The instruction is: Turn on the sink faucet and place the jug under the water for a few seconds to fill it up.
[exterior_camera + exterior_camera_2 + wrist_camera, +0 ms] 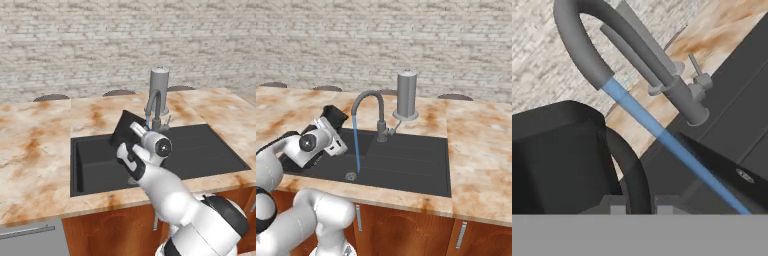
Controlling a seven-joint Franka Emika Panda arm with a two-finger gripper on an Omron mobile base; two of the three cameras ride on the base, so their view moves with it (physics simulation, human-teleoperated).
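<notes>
The jug (557,155) is black and boxy. It hangs tilted over the left part of the sink (95,165), with my gripper (639,205) shut on its thin loop handle (632,170). From the right base view the jug (335,116) is just left of the water (356,145), apart from it. The water runs as a thin blue stream from the sink faucet (368,97) down to the round drain (351,175). In the hand view the water (662,135) passes right of the jug, and the faucet's small lever (694,65) shows beside its base. From the left base view my gripper (132,131) holds the jug (122,127) to the left of the faucet (155,107).
A tall plain grey cylinder (406,95) stands on the marble counter (481,150) behind the faucet. The black draining board (205,145) lies right of the basin. A brick wall (75,45) closes the back, and wooden cabinet doors (406,230) sit below the counter.
</notes>
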